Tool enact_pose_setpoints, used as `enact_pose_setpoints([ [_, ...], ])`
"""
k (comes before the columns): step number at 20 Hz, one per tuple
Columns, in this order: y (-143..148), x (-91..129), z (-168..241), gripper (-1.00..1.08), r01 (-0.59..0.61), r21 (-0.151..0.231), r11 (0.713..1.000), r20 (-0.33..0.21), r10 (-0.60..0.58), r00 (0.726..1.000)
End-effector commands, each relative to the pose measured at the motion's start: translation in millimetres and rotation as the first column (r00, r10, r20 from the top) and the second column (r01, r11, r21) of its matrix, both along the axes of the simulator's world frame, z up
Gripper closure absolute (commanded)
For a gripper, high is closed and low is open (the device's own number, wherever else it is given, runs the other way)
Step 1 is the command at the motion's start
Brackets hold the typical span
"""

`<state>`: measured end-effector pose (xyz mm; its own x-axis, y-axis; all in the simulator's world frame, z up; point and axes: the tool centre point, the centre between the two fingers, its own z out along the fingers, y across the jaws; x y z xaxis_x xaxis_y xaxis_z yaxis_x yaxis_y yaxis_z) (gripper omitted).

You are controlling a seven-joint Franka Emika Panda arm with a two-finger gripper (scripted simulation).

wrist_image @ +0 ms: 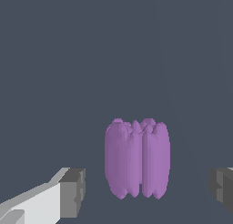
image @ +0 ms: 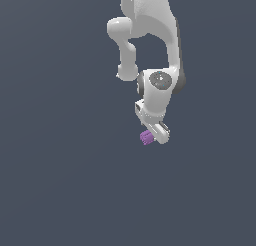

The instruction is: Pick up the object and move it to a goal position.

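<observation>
Your white two-fingered gripper point(wrist_image: 145, 191) stands spread wide, its grey fingertip pads point(wrist_image: 73, 191) clear of anything. The small purple lumpy block with ridged sides point(wrist_image: 137, 158) sits between those pads, touching neither. In the exterior view you see it point(image: 146, 137) just at the gripper's tip point(image: 156, 136), on that view's left.

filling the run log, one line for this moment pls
hand: open | purple block: between fingers, untouched | goal: not visible

No readable text, labels, or numbers appear.
</observation>
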<state>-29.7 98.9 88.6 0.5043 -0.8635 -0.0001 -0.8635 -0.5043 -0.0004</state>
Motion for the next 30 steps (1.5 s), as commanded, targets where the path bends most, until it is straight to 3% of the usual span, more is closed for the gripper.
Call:
enact_pose_setpoints([
  [1, 0.1, -0.3, -4.2, -0.92, 0.0, 0.0, 1.0, -0.001, 0.0, 1.0],
  [15, 0.2, -0.4, -49.1, -0.92, 0.004, 0.0, 1.0, 0.0, -0.004, 1.0],
  [16, 0.2, -0.4, -49.1, 1.08, 0.004, 0.0, 1.0, 0.0, -0.004, 1.0],
  [30, -1.3, -0.6, -44.6, 1.08, 0.004, 0.0, 1.0, 0.001, -0.004, 1.0],
])
